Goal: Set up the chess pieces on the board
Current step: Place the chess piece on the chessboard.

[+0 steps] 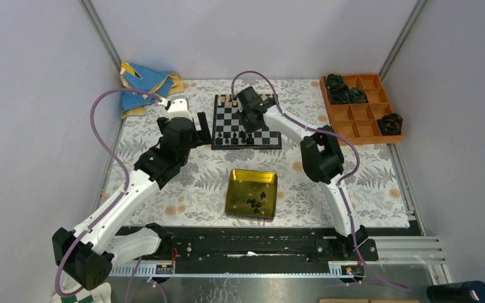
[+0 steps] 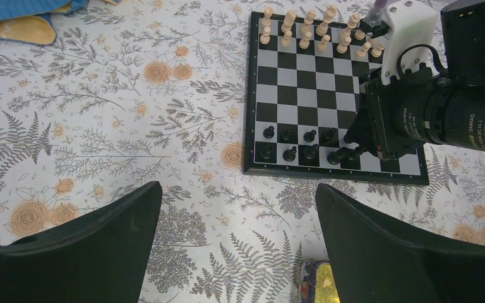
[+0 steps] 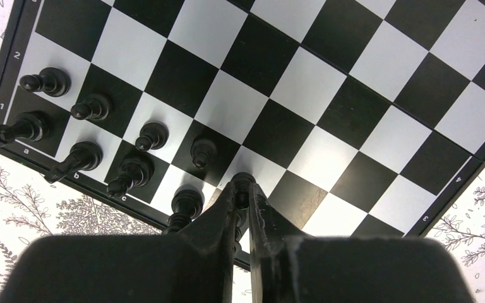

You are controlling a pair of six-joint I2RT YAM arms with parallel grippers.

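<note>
Floral-print tabletop (image 1: 164, 189) carries the board (image 1: 224, 117), set toward the back. Black chess pieces (image 3: 151, 134) stand on part of its two near rows, and cream pieces (image 2: 309, 31) line the far rows. The right hand (image 3: 244, 192) hangs over the near rows, its fingers narrowed onto one black piece (image 3: 243, 180) above a white square. The left hand (image 2: 240, 252) is spread wide just left of the board. Nearer the arms, a yellow tin (image 1: 230, 189) holds loose black pieces (image 1: 256, 201). An orange divided tray (image 1: 353, 129) sits at the far right.
</note>
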